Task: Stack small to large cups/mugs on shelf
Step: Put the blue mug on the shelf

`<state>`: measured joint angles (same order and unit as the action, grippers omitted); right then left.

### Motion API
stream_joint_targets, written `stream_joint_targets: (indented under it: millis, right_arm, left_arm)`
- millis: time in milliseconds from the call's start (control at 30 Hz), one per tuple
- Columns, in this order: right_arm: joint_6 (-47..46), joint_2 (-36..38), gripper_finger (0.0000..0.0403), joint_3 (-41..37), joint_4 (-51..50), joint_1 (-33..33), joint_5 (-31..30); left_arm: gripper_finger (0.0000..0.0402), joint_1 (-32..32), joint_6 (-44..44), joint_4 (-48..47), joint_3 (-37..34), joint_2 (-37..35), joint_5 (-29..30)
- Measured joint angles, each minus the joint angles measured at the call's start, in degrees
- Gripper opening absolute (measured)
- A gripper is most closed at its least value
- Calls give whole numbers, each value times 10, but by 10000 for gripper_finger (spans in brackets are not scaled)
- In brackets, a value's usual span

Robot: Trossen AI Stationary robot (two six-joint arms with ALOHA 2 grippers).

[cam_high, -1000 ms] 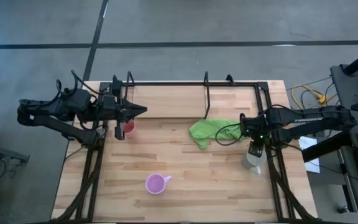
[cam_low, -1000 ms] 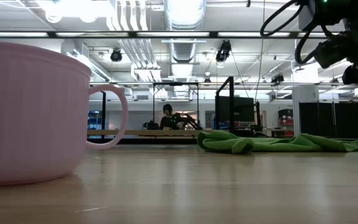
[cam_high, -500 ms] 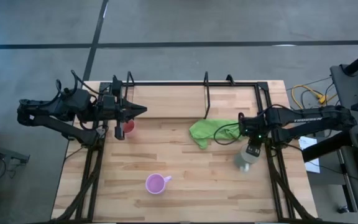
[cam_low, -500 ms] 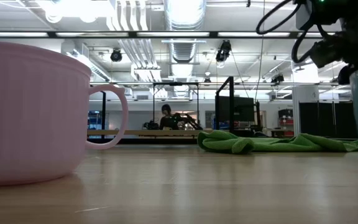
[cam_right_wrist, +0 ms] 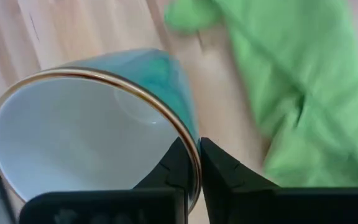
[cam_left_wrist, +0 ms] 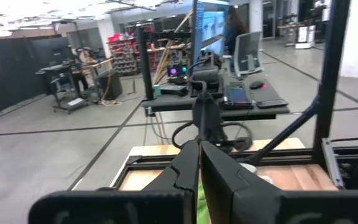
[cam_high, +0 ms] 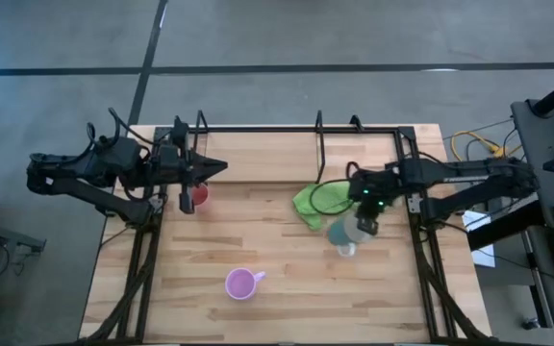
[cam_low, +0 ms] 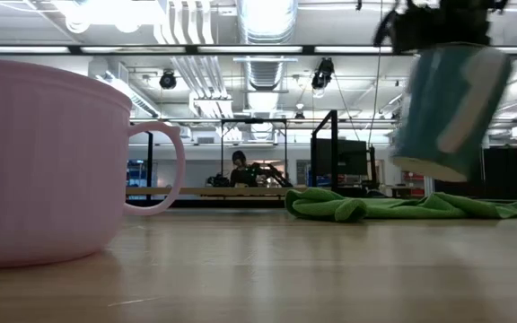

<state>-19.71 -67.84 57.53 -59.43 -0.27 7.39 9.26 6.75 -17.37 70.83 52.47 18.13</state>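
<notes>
My right gripper [cam_high: 364, 217] is shut on the grey-white mug [cam_high: 344, 234], blue-green outside and white inside, above the table's middle right, next to the green cloth [cam_high: 318, 202]. The low view shows the mug [cam_low: 451, 108] tilted in the air. The lilac mug [cam_high: 242, 284] stands on its base near the table's near edge. The red-pink cup [cam_high: 197, 195] stands just before the shelf [cam_high: 258, 154]. My left gripper [cam_high: 221, 167] is shut and empty, level over the shelf's left end, above the red-pink cup. My right gripper holds the mug by its rim [cam_right_wrist: 182, 132], one finger inside the mug and one outside against its wall. The fingers [cam_right_wrist: 224, 169] come from above, pointing down. The mug is lifted clear of the table and hangs tilted, its base swung toward the table's left.
The green cloth lies crumpled on the table beside the carried mug, and also shows in the low view [cam_low: 393, 206]. Black upright rods [cam_high: 319, 144] rise from the shelf's right end and left end. Bare wood [cam_high: 287, 250] lies between the lilac mug and the cloth.
My right gripper has carried the grey-white mug from the table's right edge toward the left, to beside the green cloth. The mug has risen clear of the table and tipped from upright to tilted.
</notes>
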Motion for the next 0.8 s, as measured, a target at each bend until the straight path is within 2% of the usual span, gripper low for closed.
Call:
stream_joint_targets:
  millis: [233,367,533,800]
  right_arm:
    - [77,-139,13,156,-4,0,-39]
    - [121,-204,13,250,-39,0,-67]
    - [181,-288,13,363,-117,-3,-133]
    - [232,-385,13,499,-138,-25,-143]
  left_arm:
    - [1,0,0,-6,0,0,88]
    - [1,0,-3,-32,0,1,126]
    - [1,0,-3,-65,0,7,140]
    - [1,0,-4,-64,-1,17,142]
